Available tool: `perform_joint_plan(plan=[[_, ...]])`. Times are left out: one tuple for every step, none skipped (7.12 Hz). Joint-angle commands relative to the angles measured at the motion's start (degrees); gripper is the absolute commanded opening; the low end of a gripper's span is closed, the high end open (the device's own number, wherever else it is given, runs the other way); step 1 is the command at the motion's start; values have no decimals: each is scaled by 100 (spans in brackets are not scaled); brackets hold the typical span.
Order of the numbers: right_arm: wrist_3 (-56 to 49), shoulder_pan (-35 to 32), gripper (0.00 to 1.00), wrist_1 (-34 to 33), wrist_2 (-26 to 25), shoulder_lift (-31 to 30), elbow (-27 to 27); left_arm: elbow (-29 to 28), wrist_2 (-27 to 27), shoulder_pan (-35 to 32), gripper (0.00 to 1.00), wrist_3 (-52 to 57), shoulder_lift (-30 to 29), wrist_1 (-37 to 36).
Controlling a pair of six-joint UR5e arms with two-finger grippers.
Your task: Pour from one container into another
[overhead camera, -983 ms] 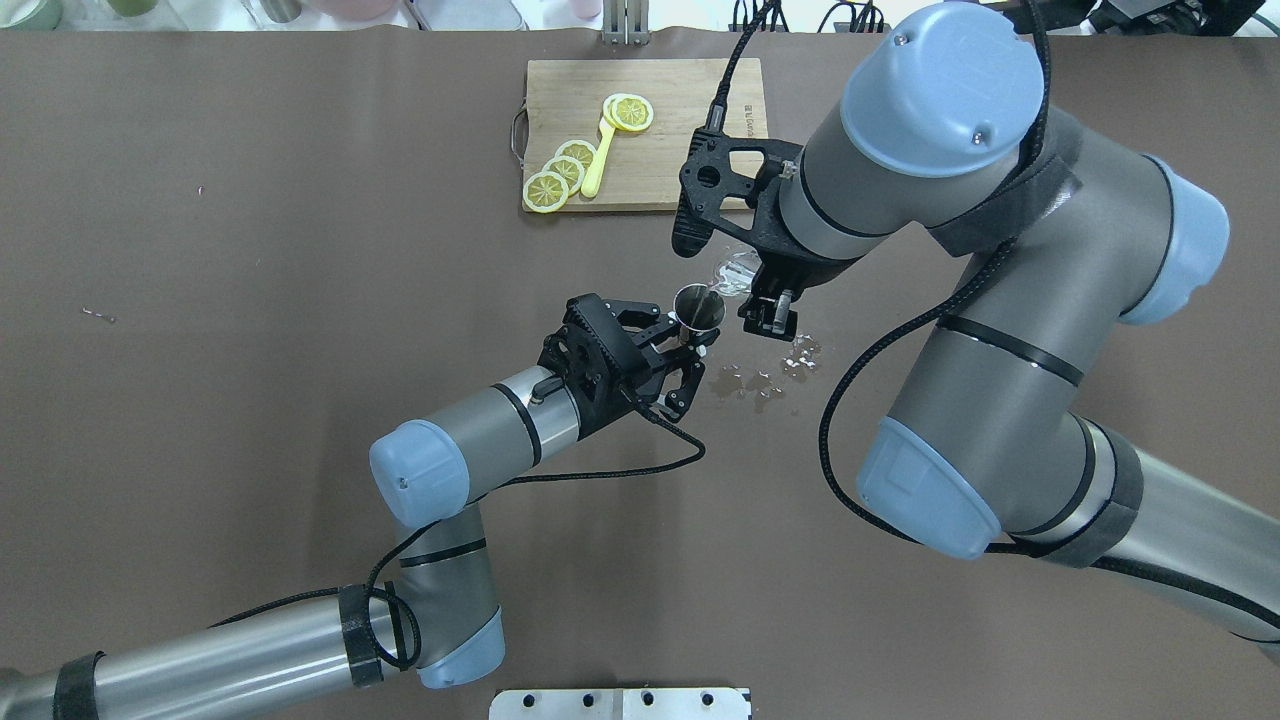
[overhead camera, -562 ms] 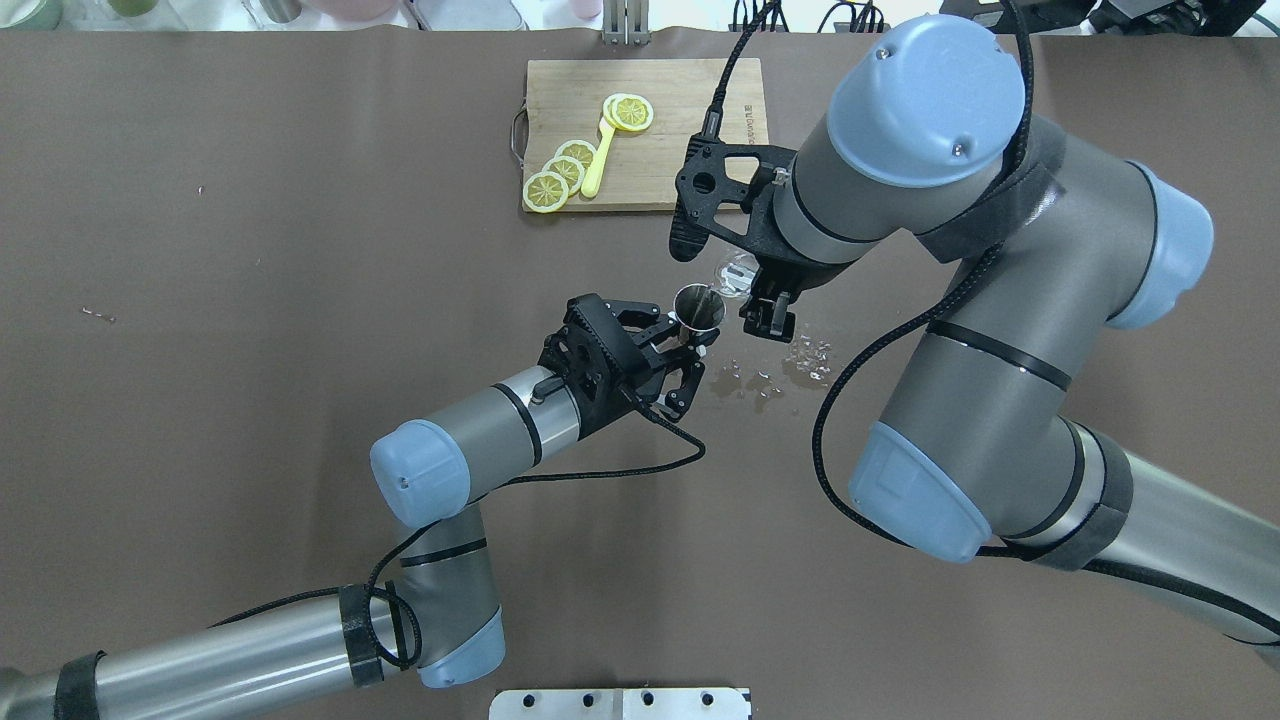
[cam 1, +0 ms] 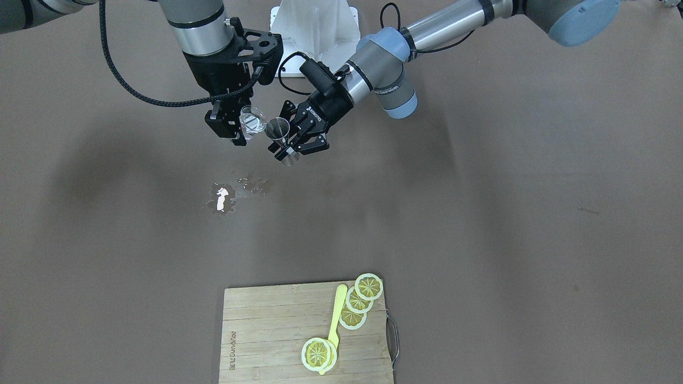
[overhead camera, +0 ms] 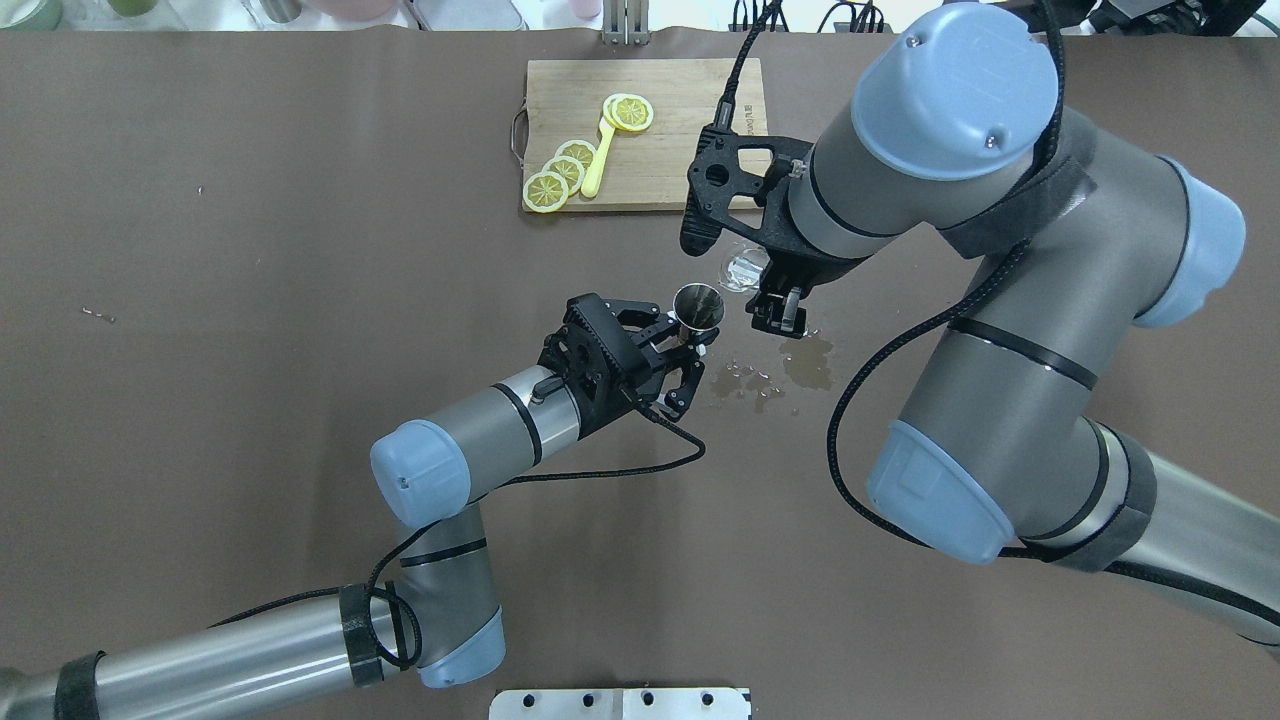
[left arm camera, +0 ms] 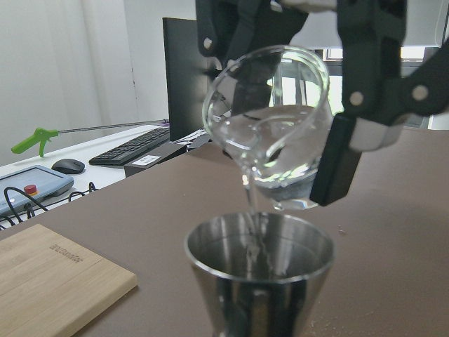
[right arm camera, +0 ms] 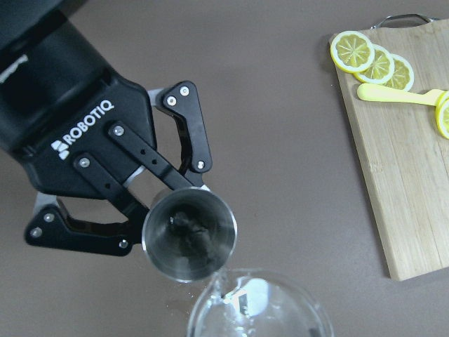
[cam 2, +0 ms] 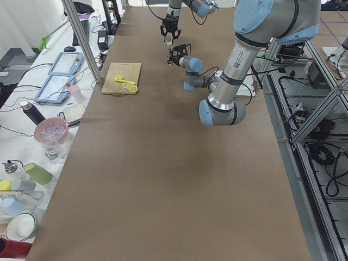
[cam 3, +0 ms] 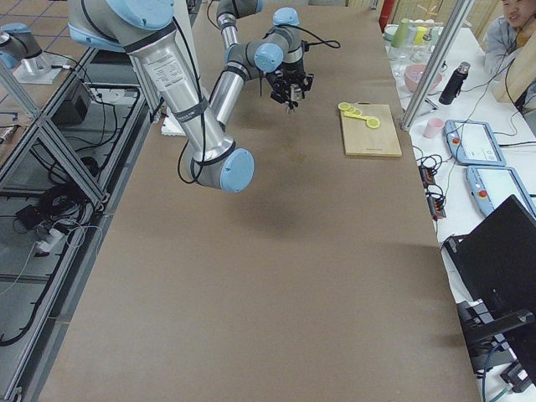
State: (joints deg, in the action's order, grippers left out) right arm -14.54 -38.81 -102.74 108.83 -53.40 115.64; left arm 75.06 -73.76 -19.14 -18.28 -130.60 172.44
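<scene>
My right gripper (overhead camera: 768, 292) is shut on the small clear glass (overhead camera: 742, 268), held tilted above the table with water in it. In the left wrist view the glass (left arm camera: 270, 133) leans its lip over the silver jigger (left arm camera: 259, 270), and a thin stream runs down into the cup. The jigger (overhead camera: 698, 305) stands upright off the table, with my left gripper (overhead camera: 695, 362) shut on its lower part. The front-facing view has the glass (cam 1: 251, 121) just left of the jigger (cam 1: 277, 129). In the right wrist view the jigger (right arm camera: 189, 235) opens upward just above the glass rim (right arm camera: 259, 309).
A wet puddle (overhead camera: 770, 372) lies on the brown table under and right of the jigger. A wooden cutting board (overhead camera: 680, 165) with lemon slices (overhead camera: 560, 175) and a yellow utensil (overhead camera: 598, 160) sits at the back centre. A person sits beyond the table's far end (cam 3: 512, 33).
My right arm has shifted a little to the right, carrying the tilted glass slightly away from the jigger. The left arm and jigger have stayed still. Glints in the puddle differ.
</scene>
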Motion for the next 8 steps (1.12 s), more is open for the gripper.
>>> perform_joint_plan(plan=[[-109, -135, 0, 105, 112, -292, 484, 0, 2, -2, 0, 0, 0, 0], [-110, -292, 0, 140, 287, -303, 625, 0, 2, -2, 0, 0, 0, 0], [-110, -390, 0, 236, 401, -303, 688, 0, 2, -2, 0, 0, 0, 0], [-110, -495, 0, 507, 551, -355, 697, 0, 2, -2, 0, 0, 0, 0], [-110, -574, 0, 788, 656, -460, 697, 0, 2, -11, 0, 0, 0, 0], [-101, -619, 0, 1148, 779, -644, 697, -9, 2, -20, 0, 0, 0, 0], [-101, -698, 0, 1552, 902, -906, 688, -9, 2, -37, 0, 0, 9, 0], [-84, -811, 0, 1991, 1069, -1170, 662, -9, 2, -37, 0, 0, 9, 0]])
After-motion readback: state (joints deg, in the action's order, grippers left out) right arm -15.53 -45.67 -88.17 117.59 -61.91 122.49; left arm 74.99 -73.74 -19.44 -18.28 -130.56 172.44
